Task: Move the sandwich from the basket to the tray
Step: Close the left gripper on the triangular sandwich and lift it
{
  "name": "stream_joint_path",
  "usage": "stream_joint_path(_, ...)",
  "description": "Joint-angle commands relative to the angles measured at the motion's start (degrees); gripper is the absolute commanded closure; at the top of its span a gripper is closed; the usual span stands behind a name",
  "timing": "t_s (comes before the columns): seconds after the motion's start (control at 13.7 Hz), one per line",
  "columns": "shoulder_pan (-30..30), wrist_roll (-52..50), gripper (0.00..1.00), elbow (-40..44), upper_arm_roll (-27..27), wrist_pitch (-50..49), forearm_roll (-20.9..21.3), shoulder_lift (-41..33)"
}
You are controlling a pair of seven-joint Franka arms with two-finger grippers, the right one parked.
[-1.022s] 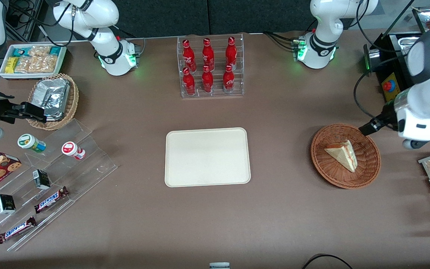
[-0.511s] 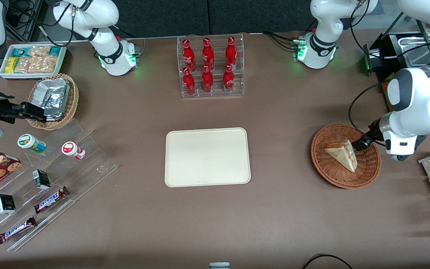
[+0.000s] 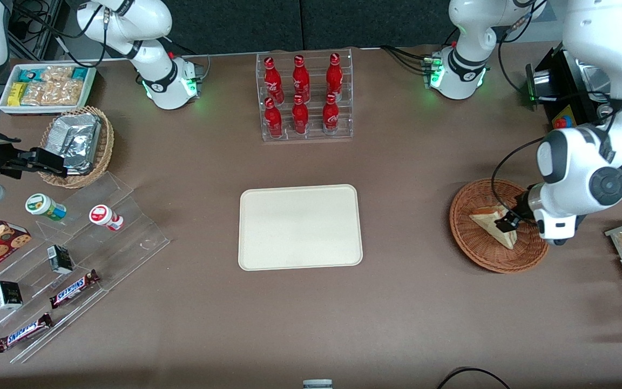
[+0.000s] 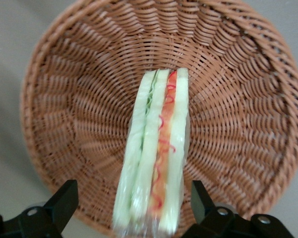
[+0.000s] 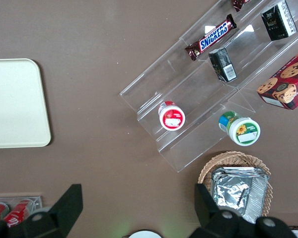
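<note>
The gripper has come down over the basket at the right of the front frame, fingers spread wide either side of the sandwich, which lies in the basket, not yet pinched. A second ago the arm hung off the basket's rim; the cream tray at centre waits bare

Even overhead light is falling on the table, casting soft shadows beside the tray and basket. Green lamps are glowing at the arm bases. In the wrist view the sandwich is blurring toward the gripper, whose fingers are standing apart either side of it
</note>
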Motion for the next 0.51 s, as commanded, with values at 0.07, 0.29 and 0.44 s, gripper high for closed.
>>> stream_joint_path(0.07,-0.26,-0.93,0.0,-2.38,0.01,6.75,-0.7,3.21)
stream_joint_path(0.29,-0.26,-0.84,0.66,-4.76,0.01,10.2,-0.61,2.78)
stream_joint_path(0.44,-0.17,-0.67,0.89,-3.11,0.1,6.71,-0.61,0.85)
